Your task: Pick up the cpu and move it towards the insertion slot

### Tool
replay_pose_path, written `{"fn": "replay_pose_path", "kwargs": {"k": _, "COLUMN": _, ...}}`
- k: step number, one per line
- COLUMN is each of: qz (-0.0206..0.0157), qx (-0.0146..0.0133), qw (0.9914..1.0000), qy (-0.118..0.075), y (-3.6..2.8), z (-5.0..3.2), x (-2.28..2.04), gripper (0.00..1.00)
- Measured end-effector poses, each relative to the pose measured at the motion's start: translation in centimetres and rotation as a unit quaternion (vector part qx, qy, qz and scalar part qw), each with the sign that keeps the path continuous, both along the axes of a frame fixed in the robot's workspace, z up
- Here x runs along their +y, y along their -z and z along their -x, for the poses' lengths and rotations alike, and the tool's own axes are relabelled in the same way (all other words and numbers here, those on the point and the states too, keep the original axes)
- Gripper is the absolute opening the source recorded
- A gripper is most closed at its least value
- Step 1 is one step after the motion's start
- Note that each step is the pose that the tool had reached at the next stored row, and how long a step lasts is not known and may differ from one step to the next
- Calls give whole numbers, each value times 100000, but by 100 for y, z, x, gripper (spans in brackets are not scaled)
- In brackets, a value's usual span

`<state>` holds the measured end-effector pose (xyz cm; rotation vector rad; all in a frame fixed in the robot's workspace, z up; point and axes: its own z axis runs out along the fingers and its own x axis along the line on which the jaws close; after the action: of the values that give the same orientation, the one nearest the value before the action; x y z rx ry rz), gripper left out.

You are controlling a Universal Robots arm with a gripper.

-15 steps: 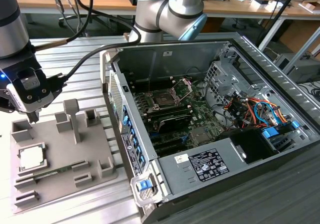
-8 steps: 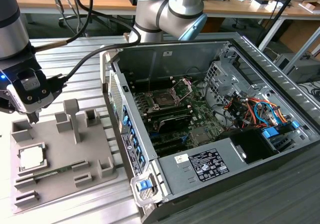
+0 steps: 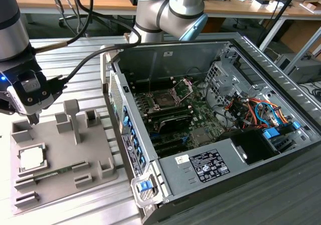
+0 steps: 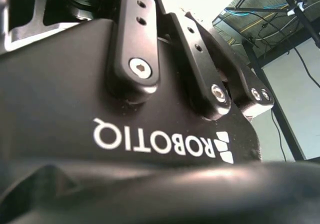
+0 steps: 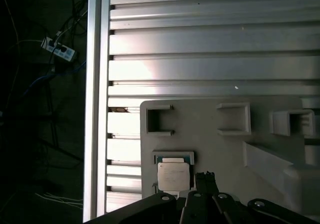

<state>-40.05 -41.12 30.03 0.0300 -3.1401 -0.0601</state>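
The small, flat, square cpu (image 3: 31, 157) with its pale silvery metal top lies in a shallow square nest on the grey moulded fixture plate (image 3: 59, 146). The plate sits on the slatted aluminium table (image 3: 75, 59) at the exterior view's left. The black gripper (image 3: 34, 116) hangs just above the plate, near the cpu but apart from it, and carries nothing. Its fingers are pressed together.

The chip is probably light and stiff, but delicate. Its smooth metal lid looks slippery, and its underside contacts would likely suffer from any scrape or drop. The safest hold seems to be on two opposite side edges, kept level and with gentle pressure.

The exterior view gives the whole layout. The insertion slot (image 3: 163, 98), a square metal-framed socket with a dark centre and its silver bracket raised, sits on the green motherboard (image 3: 180, 121) inside the open grey computer case (image 3: 165, 59), well apart from the cpu. The first wrist view looks straight down on the cpu (image 5: 174, 175), and there the gripper (image 5: 205, 180) sits just beside it. The second wrist view gives the gripper's black linkages close up.
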Motion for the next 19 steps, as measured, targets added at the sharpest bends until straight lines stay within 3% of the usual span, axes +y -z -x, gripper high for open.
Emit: {"fn": "replay_pose_path", "kwargs": {"k": 19, "qz": 6, "qx": 7, "qw": 100000, "qy": -2, "y": 27, "z": 18, "x": -7, "gripper": 11}}
